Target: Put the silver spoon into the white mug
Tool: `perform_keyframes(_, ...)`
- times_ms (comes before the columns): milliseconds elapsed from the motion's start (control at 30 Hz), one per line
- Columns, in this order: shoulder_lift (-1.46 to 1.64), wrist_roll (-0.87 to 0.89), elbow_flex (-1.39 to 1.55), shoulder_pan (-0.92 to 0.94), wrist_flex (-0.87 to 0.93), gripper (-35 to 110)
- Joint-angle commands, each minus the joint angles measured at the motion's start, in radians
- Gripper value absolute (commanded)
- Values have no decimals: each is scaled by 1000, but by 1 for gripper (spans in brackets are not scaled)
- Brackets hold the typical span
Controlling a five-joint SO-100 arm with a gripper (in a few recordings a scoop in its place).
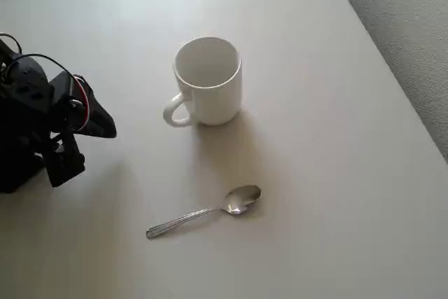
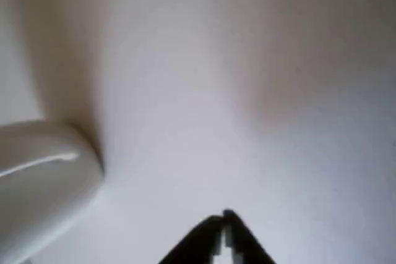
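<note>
Spoon [image 1: 210,211] flat on table [image 1: 336,173], near mug [image 1: 208,82] — hand [image 2: 224,219] closed.

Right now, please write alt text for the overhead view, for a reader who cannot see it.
A small shiny silver spoon lies on a pale table, apart from an upright, empty glossy white mug behind it. The black arm's pincer is at the left, holding nothing.

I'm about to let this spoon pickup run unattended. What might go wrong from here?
The silver spoon lies flat on the smooth table, so the claw may slide it instead of lifting it. The slim handle gives little to pinch; the spoon might twist or drop on the way. The white mug stands upright and unsecured, so a bump from the arm or a low spoon could shove or tip it.
</note>
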Motion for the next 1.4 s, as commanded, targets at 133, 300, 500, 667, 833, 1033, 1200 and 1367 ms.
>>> perform_keyframes(133,9,-5,-6,6,-11,-2)
perform_keyframes(300,9,-5,-6,6,-11,-2)
perform_keyframes(500,9,-5,-6,6,-11,-2)
perform_keyframes(667,9,-6,-6,6,-11,-1)
perform_keyframes(833,9,-11,-6,-5,-11,-2)
perform_keyframes(1033,9,-52,-17,29,-100,2)
perform_keyframes(1200,11,-37,-247,204,-204,17)
perform_keyframes(1367,-331,89,-597,202,-255,21)
